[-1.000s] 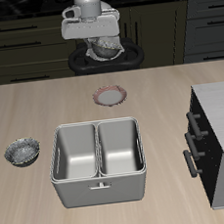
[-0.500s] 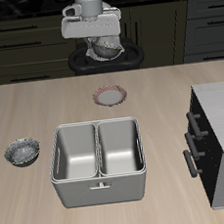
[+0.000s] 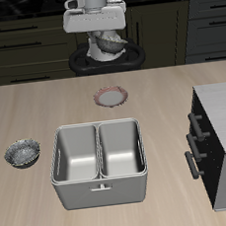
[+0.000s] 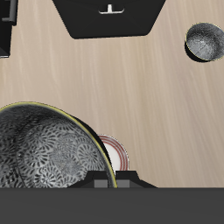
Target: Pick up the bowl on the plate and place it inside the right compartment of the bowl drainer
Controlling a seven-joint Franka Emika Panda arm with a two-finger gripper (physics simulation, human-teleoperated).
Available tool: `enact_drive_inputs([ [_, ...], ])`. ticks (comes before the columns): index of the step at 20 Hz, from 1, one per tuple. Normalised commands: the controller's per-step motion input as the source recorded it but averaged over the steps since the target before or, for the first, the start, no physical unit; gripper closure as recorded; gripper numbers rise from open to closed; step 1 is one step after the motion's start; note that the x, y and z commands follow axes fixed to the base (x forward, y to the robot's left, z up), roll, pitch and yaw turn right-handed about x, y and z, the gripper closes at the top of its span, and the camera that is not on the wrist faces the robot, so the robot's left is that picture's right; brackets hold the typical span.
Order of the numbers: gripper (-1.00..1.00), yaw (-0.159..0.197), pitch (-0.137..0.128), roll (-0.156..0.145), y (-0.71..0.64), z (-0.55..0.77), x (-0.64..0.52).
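The tool [image 3: 105, 41] hangs high above the back of the desk [image 3: 162, 89], clamped on the rim of the bowl [image 3: 105, 46], which tilts in its grip well clear of the surface. The plate [image 3: 110, 96] sits bare on the desk directly below, so the lift is done and the carry remains.

What matters now is the direction to the target. The drainer [image 3: 102, 193] stands nearer the desk's front edge than the plate, with a strip of bare wood between them. Its two wells lie side by side, split by a centre wall, and the right compartment [image 3: 120, 147] is the one almost straight ahead of the plate; the other well sits off towards the twin bowl [image 3: 22, 152] resting on the desk.

From the tool's own camera, the bowl [image 4: 48, 149] fills the near view with the plate's rim [image 4: 122, 150] peeking out beside it, and the drainer [image 4: 109, 17] lies across the wood beyond. My judgement is that the move is mostly a travel towards the desk's front, then a descent.
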Motion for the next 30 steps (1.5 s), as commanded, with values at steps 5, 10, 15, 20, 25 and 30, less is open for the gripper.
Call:
enact_drive_inputs([
  [5, 1.00, -0.005, -0.005, -0.013, -0.01, 0.17, 0.22],
  [10, 1.00, -0.026, 0.041, -0.022, -0.07, 0.08, 0.33],
  [15, 1.00, -0.002, 0.029, -0.039, -0.05, 0.10, 0.30],
  [20, 1.00, 0.002, 0.014, -0.036, -0.05, 0.14, 0.33],
  [25, 1.00, -0.015, 0.019, -0.041, -0.08, 0.18, 0.35],
  [30, 1.00, 0.005, 0.074, 0.016, -0.03, 0.13, 0.39],
])
